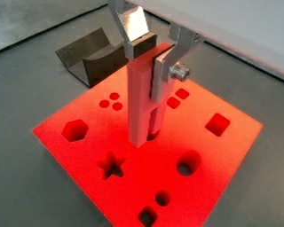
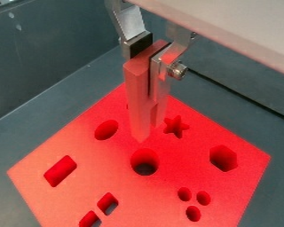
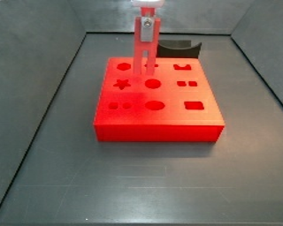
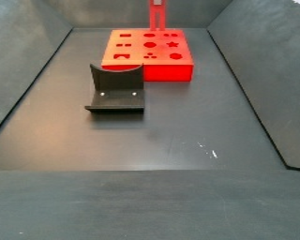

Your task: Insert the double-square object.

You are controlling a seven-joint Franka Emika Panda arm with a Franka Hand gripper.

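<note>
My gripper [image 1: 152, 64] is shut on the upper end of the double-square object [image 1: 138, 102], a slender red peg that hangs upright. It shows in both wrist views [image 2: 139, 93] and both side views [image 3: 145, 42] [image 4: 157, 13]. The peg's lower end sits over the middle of the red block [image 1: 74, 151], between the star hole [image 2: 174, 127], the oval hole [image 2: 106, 130] and a round hole [image 2: 145, 162]. I cannot tell if it touches the block. The two small square holes [image 1: 179, 97] [image 3: 189, 85] lie apart from the peg's end.
The red block [image 3: 156, 131] rests on the dark floor of a walled bin. The dark grey fixture [image 4: 115, 89] stands on the floor beside the block; it also shows in a side view [image 3: 179, 48] and a wrist view [image 1: 90, 53].
</note>
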